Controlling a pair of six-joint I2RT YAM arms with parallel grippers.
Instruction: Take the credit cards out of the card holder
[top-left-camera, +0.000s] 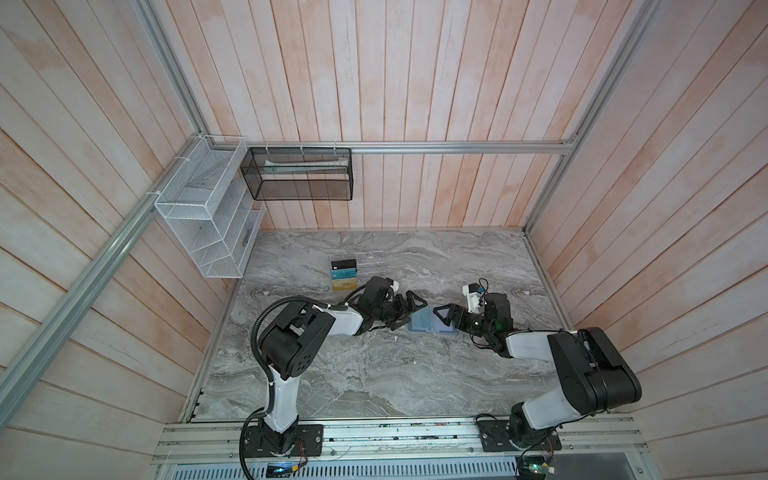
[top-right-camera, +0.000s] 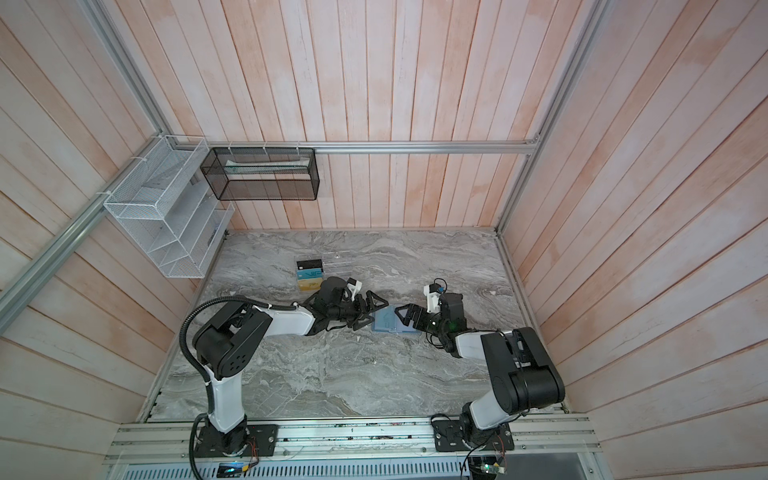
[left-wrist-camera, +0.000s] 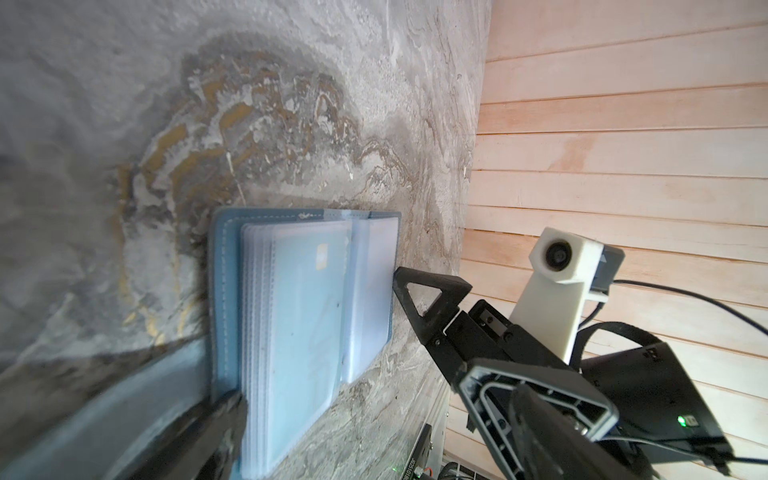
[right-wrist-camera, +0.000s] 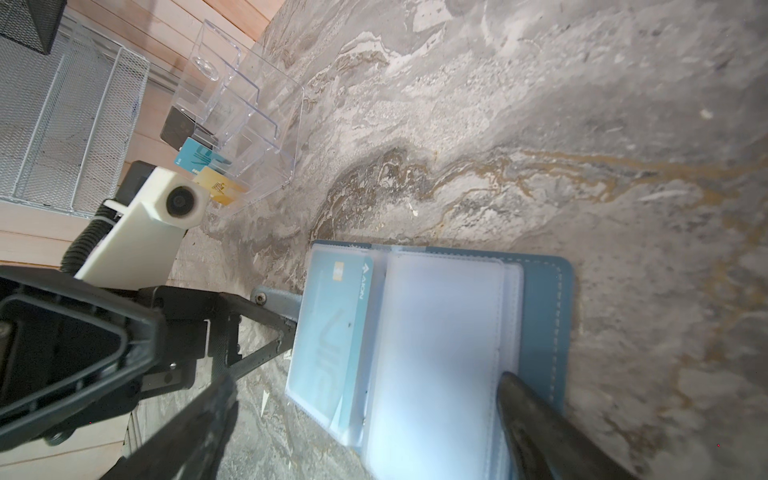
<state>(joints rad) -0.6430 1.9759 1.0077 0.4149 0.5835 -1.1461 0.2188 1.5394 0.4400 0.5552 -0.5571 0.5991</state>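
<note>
Far left: white wire-mesh basket (top-left-camera: 199, 216) on the side wall, black mesh basket (top-left-camera: 299, 174) on the back wall beside it.

On the grey marbled bench (top-left-camera: 374, 374), back and left of centre, I see a clear acrylic slotted rack (top-left-camera: 368, 266). Three cards sit stepped at its left end: black card (top-left-camera: 344, 264) rearmost, teal card lettered VIP (top-left-camera: 345, 274) in the middle, gold card (top-left-camera: 345, 285) in front. All three are well apart from the holder.

Left pincer (top-left-camera: 415, 311) is just right of the rack and low over the bench. Jaws are wide and grip nothing. One of its fingertips (right-wrist-camera: 270, 316) sits at the holder's left edge, beside the grey-blue snap tab (right-wrist-camera: 272, 296) sticking out there.

The slate-blue soft folding card holder (top-left-camera: 430, 323) lies open and flat mid-bench, between the two pincers in both top views. Its clear plastic sleeves (right-wrist-camera: 440, 332) are fanned across both halves. One pale-blue card lettered VIP (right-wrist-camera: 332, 332) sits inside a sleeve on the left half. The right-half sleeves read frosted white from the right wrist view.

Right pincer (top-left-camera: 444, 316) comes in from the right, jaws also wide, holding nothing. One fingertip (right-wrist-camera: 523, 399) rests on the right-half sleeves, near the cover's stitched border.
</note>
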